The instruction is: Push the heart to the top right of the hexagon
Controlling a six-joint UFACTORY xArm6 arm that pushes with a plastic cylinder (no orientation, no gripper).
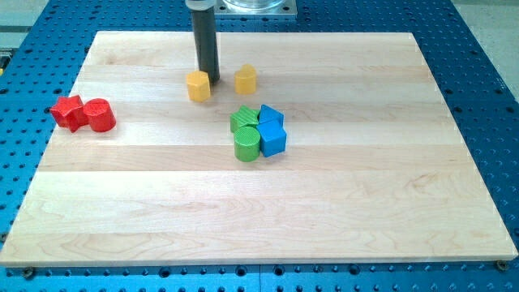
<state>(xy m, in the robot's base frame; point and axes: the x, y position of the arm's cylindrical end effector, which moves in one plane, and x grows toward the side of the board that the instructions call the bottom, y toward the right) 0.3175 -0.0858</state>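
Note:
A yellow heart block [199, 85] sits near the view's top, left of centre. A yellow hexagon block [246, 79] stands a short way to its left, with a gap between them. My tip [212, 79] is down on the board at the hexagon's upper right edge, touching or almost touching it, and lies in the gap, closer to the hexagon than to the heart. The dark rod rises from there out of the view's top.
A red star [66, 112] and a red cylinder [99, 115] touch at the view's left. A cluster below the heart holds a green star [242, 119], a green cylinder [247, 143], a blue triangle [270, 115] and a blue cube [273, 139].

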